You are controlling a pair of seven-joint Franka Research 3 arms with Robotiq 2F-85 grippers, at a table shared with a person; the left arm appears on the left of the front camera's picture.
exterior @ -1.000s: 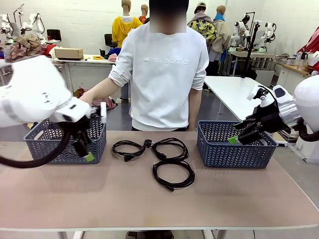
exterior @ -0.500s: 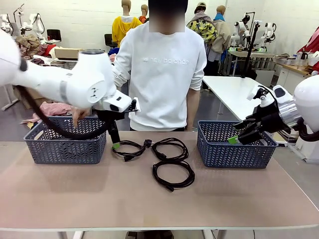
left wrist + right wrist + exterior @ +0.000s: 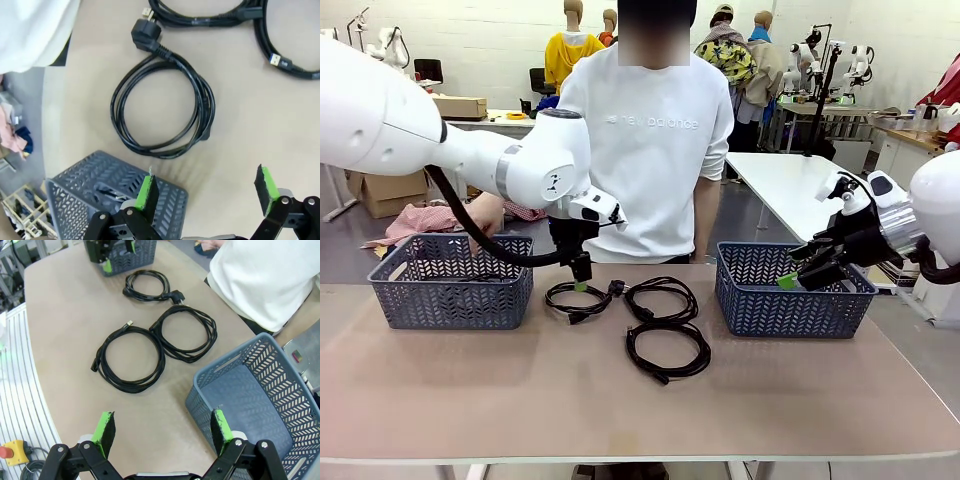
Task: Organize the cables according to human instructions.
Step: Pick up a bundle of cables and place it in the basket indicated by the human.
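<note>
Left pincer spread, empty; hangs just above nearest cable coil, fingers pointing down at it, likely lined up for pick; middle coil and front coil farther off to its side, flat on surface; left basket close by on its left. Right pincer spread, empty; held over right basket, well apart from coils, probably waiting its turn.
</note>
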